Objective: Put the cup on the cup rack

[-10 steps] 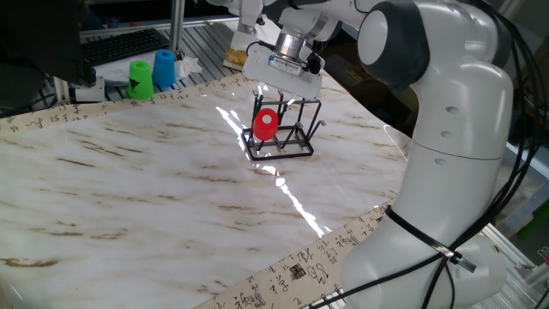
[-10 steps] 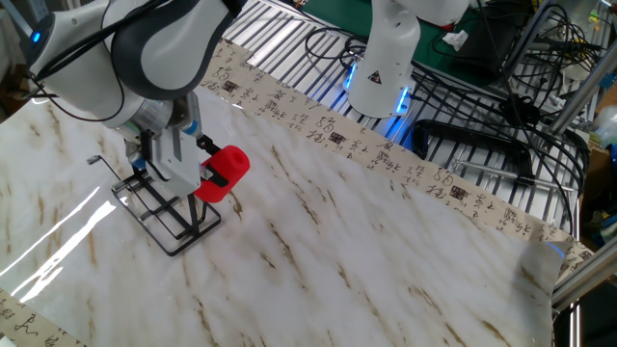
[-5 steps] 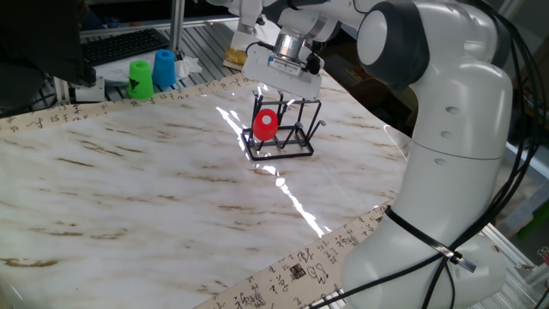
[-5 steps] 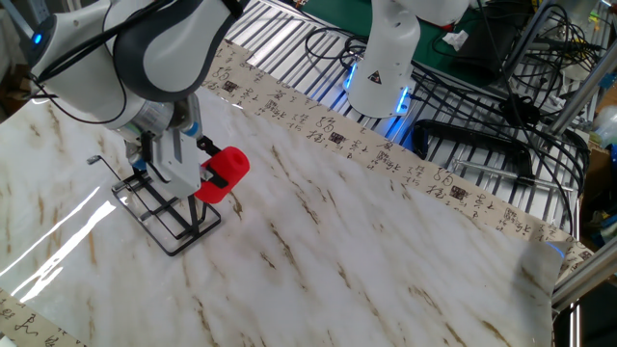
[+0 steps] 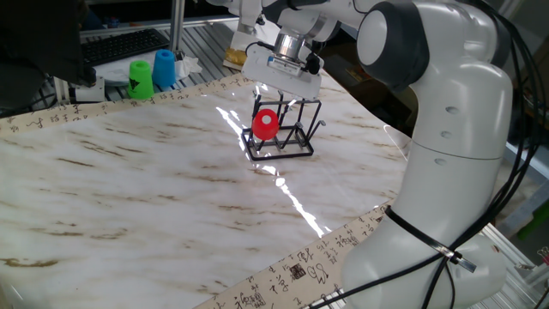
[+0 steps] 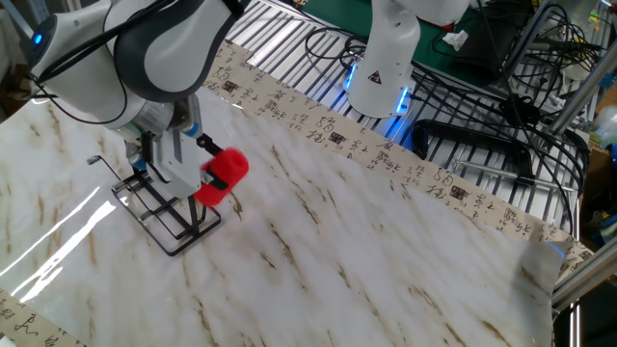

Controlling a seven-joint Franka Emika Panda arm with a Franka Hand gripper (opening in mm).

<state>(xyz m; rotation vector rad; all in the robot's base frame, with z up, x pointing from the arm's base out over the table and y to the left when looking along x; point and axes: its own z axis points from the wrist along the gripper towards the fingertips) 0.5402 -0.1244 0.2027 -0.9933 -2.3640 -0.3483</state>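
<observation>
1. Right, the cup (image 6: pixel 221 177) is up off the worktop (image 6: pixel 318 251), lying on its side at the cup rack (image 6: pixel 164 217), its long axis roughly level.
2. From one fixed view a round red end (image 5: pixel 265 125) faces the camera; rim or bottom, I cannot tell.
3. End effector (image 6: pixel 202 173) pinches the cup, fingers pressed against it.
4. Over at 10 o'clock beyond the worktop edge, a green cup (image 5: pixel 141 77) and a blue cup (image 5: pixel 164 68) stand side by side.
</observation>
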